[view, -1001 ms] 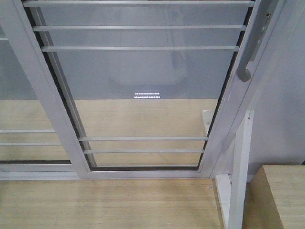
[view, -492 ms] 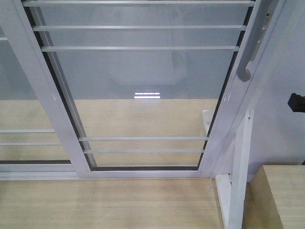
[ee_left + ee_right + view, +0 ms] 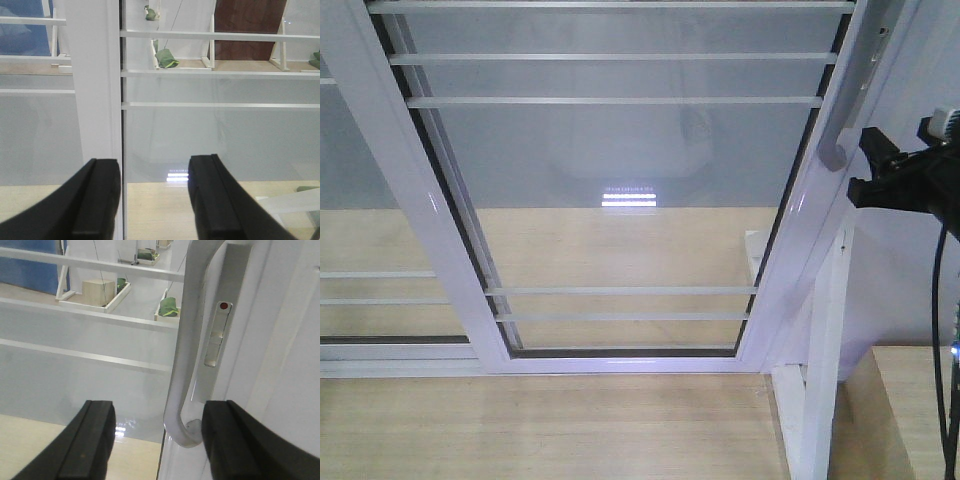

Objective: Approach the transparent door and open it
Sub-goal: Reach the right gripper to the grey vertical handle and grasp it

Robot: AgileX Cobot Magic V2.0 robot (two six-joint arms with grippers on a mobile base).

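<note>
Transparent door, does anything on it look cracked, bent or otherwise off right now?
Nothing stands out. The transparent door has unbroken glass, its white bars run straight, and the curved handle looks intact. A small red dot shows on the lock plate beside the handle; what it signals I cannot tell.

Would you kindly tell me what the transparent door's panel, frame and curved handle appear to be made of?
The transparent door panel looks like clear glass: the floor shows through and a lamp reflects in it. The frame looks like glossy white-painted metal. The handle seems satin silver-grey metal, perhaps aluminium, judging by soft highlights.
</note>
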